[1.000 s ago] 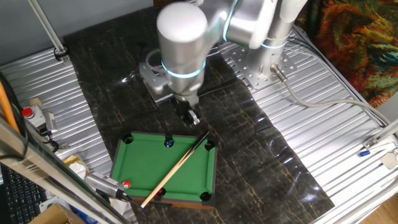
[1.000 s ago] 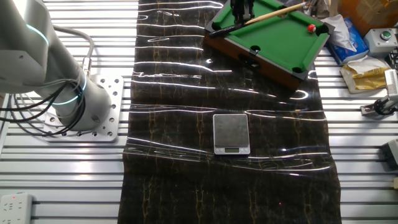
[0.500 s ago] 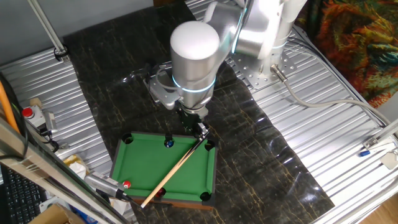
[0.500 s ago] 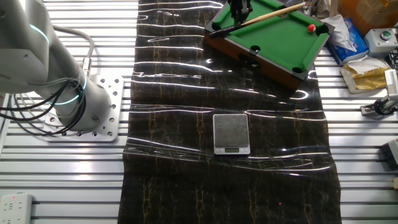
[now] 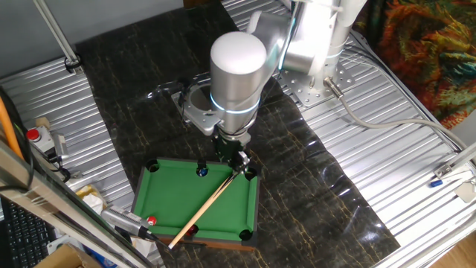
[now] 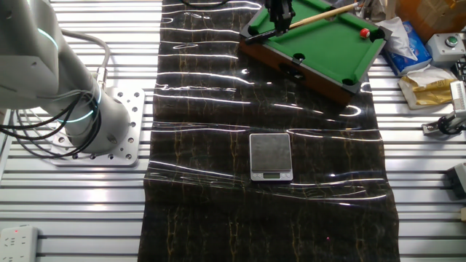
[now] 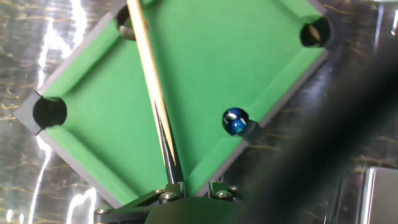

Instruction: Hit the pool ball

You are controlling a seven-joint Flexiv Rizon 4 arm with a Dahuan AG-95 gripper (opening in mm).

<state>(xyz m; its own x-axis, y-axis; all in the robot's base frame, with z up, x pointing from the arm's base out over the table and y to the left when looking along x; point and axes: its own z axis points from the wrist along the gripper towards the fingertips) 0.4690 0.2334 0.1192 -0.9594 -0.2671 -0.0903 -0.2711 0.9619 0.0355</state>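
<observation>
A Flexiv Rizon arm (image 5: pixel 238 74) reaches down over a green toy pool table (image 5: pixel 186 205), its claw (image 5: pixel 236 158) at the corner of that toy table nearest the robot's base, open at the dark butt end of a wooden cue (image 5: pixel 207 205). The cue runs diagonally across the felt from that corner toward the opposite one, its pale far end passing over the rail there. In the hand view the cue (image 7: pixel 154 93) rises straight up the felt from between the claw's fingers at the bottom edge, and a blue ball (image 7: pixel 235 121) sits to the right of it, in a side pocket.

The pool ball (image 5: pixel 152 221), small, bright red and glossy, rests on the felt near the toy table's far corner from the claw, close to the rail and just beside the cue's pale end; from the other fixed view the same ball (image 6: pixel 364 32) sits close to the corner pocket. A darker ball (image 5: pixel 191 230) lies by the rail near the cue's far end.

The toy table stands on a dark marbled mat (image 6: pixel 218 145) spread over the ribbed metal table (image 6: pixel 73 211). A small digital scale (image 6: pixel 270 156) lies on the mat well apart from the toy table
</observation>
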